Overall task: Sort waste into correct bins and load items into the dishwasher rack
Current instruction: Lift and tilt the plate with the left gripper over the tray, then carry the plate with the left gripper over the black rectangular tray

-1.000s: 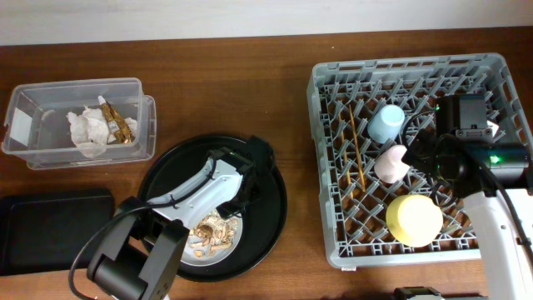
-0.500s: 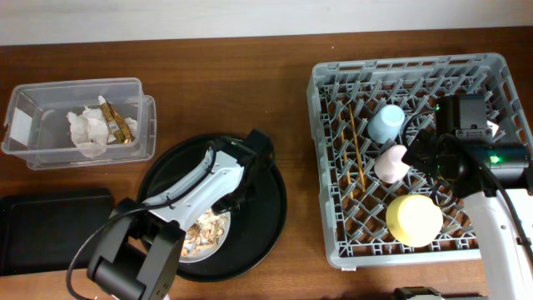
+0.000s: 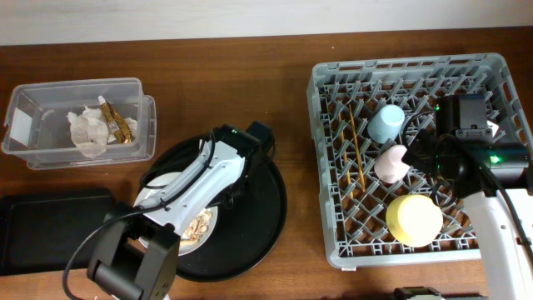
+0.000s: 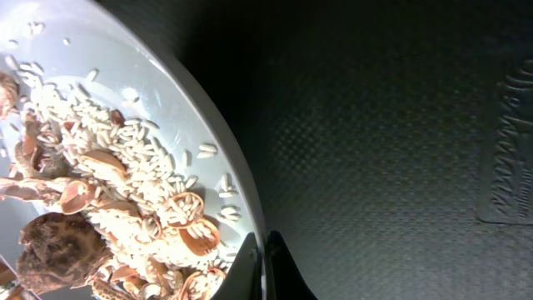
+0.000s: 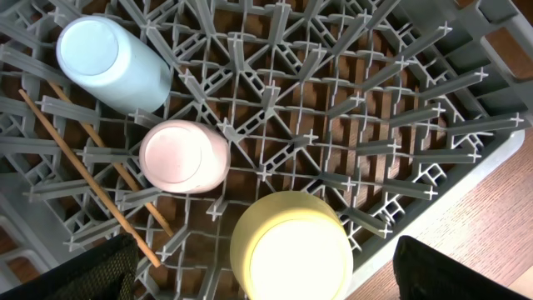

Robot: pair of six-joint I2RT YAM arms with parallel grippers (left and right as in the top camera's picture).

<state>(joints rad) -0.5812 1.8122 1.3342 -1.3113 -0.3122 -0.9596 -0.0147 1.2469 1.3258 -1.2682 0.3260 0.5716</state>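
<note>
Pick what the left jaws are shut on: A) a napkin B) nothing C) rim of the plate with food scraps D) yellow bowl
C: the left wrist view shows the left jaws pinched shut on the rim of the plate, food scraps on it; the yellow bowl sits in the dishwasher rack.

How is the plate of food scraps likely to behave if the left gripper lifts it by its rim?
The plate looks rigid and glossy, so it may slip in the left gripper. Its loose scraps would probably slide if tilted.
</note>
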